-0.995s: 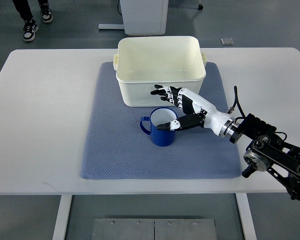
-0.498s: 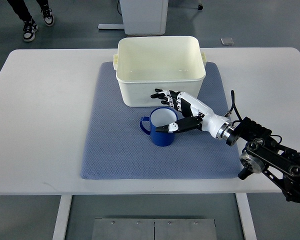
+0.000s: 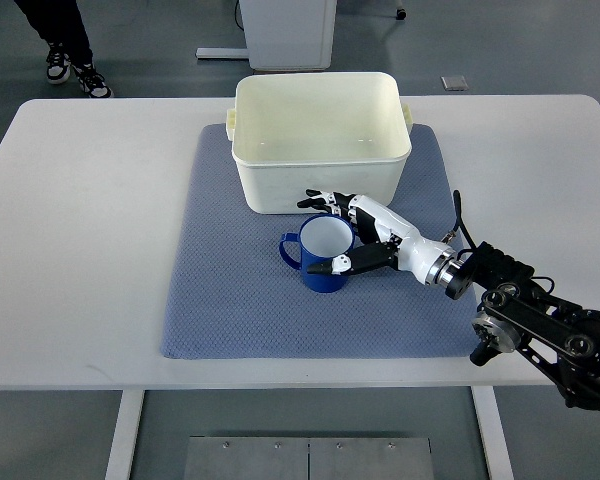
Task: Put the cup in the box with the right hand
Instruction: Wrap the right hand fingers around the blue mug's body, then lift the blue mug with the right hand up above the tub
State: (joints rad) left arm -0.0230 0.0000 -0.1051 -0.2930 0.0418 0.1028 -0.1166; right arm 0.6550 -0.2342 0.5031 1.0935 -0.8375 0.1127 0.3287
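A blue cup (image 3: 318, 253) with a white inside stands upright on the blue mat, its handle pointing left. Just behind it sits the cream plastic box (image 3: 322, 135), open on top with nothing inside. My right hand (image 3: 325, 233) comes in from the lower right and brackets the cup. Its fingers (image 3: 322, 201) reach past the cup's far rim and the thumb (image 3: 332, 266) lies against the near side. The hand is spread around the cup and has not closed on it. The left arm does not show.
The blue mat (image 3: 240, 300) covers the middle of the white table (image 3: 90, 250). A person's legs and shoes (image 3: 75, 60) stand on the floor at the far left. A white cabinet base (image 3: 285, 30) stands behind the table.
My right hand has slid left and lower, so fingers and thumb now sit on either side of the cup. The cup has stayed in place. The person's feet have shifted.
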